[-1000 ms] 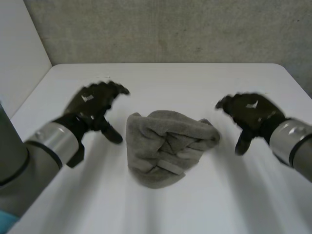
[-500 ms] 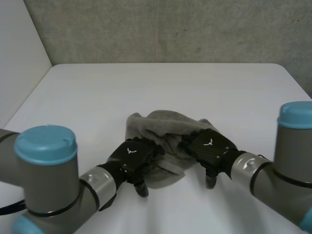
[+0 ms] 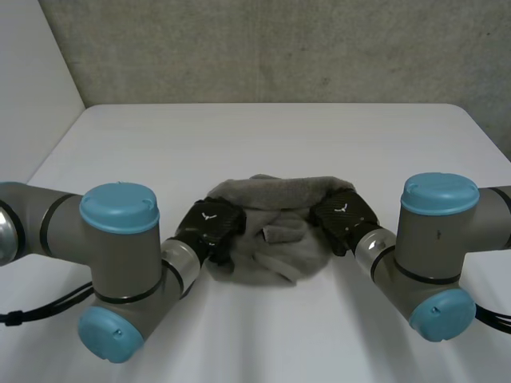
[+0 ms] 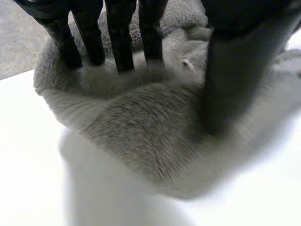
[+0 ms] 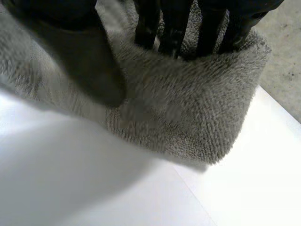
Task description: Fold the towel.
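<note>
- Towel (image 3: 271, 243), crumpled, now carries both hands; a second ago you held them clear.
- Left hand (image 3: 209, 227) pinches its left side, right hand (image 3: 342, 215) its right: grasp made, fold unstarted.

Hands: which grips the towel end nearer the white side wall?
The left hand; the right hand grips the towel's opposite end, farther from that wall.

The right hand (image 5: 89, 56) pinches a raised fold of the grey towel (image 5: 188, 113). Its fingers (image 5: 211, 28) sit behind the fold and the thumb presses on the near side. The gripped edge bulges out beside the fingertips, and the towel rests on the white table (image 5: 94, 188).
</note>
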You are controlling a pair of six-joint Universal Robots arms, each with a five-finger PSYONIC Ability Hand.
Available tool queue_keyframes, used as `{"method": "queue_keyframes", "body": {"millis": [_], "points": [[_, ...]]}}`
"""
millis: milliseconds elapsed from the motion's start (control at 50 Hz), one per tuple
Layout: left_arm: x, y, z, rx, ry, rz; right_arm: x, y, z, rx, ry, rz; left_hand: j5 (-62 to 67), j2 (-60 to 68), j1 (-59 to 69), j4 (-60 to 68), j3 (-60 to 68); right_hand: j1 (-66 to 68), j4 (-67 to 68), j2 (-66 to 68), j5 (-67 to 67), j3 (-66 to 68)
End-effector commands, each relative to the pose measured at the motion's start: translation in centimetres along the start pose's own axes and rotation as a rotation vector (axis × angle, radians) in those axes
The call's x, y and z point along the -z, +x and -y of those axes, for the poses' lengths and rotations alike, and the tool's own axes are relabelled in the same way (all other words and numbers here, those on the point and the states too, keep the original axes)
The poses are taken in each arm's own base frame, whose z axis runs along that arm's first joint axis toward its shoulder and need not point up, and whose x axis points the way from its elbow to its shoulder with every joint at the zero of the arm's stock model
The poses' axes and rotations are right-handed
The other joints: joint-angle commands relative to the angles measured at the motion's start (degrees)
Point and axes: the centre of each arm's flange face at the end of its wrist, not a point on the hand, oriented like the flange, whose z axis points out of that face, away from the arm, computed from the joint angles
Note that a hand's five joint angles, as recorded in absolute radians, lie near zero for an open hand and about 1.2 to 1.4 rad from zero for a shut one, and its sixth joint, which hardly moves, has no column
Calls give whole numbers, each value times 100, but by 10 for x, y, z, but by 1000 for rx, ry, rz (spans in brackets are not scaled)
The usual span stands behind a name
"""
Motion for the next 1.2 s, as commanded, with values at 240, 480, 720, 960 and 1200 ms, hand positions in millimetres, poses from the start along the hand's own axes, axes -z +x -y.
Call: {"method": "queue_keyframes", "body": {"millis": [240, 480, 720, 960, 1200], "points": [[21, -51, 94, -41, 270, 77, 50, 68, 102, 51, 357, -16, 3162, 3101, 3133, -336, -291, 2147, -437, 1715, 1544, -241], [29, -98, 169, -44, 497, 125, 51, 134, 157, -17, 595, -129, 3162, 3101, 3133, -336, -291, 2147, -437, 1715, 1544, -241], [9, -121, 87, 168, 262, 130, 24, 104, 82, -95, 399, 16, 3162, 3101, 3133, -336, -291, -302, -437, -735, -906, -241], [-6, -145, 46, 224, 140, 178, 14, 121, 44, 5, 191, -202, -3427, -3488, -3456, -336, -291, -4853, -437, -5285, -5456, -241], [34, -119, 81, 139, 256, 77, 72, 78, 75, 48, 284, -120, -3329, -3390, -3358, -336, -291, -4811, -437, -5243, -5414, -241]]}}
